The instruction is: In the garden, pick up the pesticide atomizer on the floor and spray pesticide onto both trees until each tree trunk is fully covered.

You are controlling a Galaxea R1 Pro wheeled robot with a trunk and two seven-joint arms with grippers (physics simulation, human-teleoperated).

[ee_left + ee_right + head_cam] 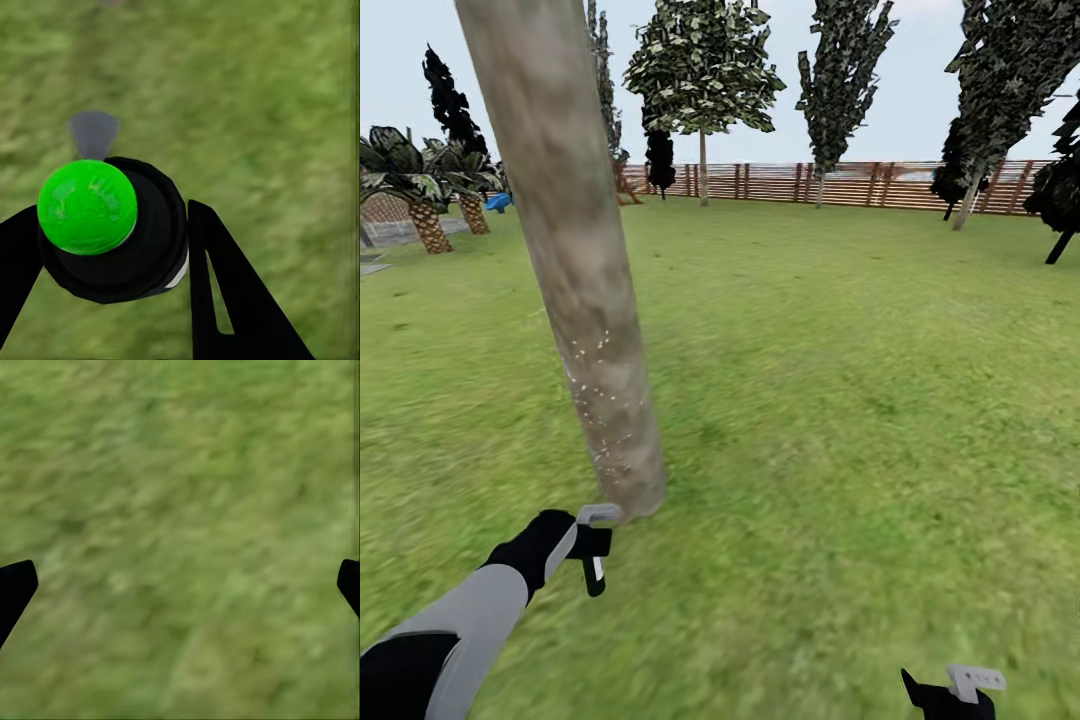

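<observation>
The pesticide atomizer (pixel 112 232), a dark bottle with a bright green cap, sat clamped in the left tool (pixel 112 247), held near the mottled grey-beige tree trunk (pixel 575 280), likely for spraying; the right tool (pixel 180 585) hung wide open, empty.

Right wrist view: the right gripper (pixel 180 585) looks onto green grass lawn (pixel 180 495), blurred and mottled. The dark tip of one finger (pixel 13 585) shows at one edge, the other at the opposite edge, set wide apart. Nothing lies between them.

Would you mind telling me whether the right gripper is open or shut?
Open. In the right wrist view, the right gripper's black fingertips sit at opposite edges, with bare grass between them.
</observation>
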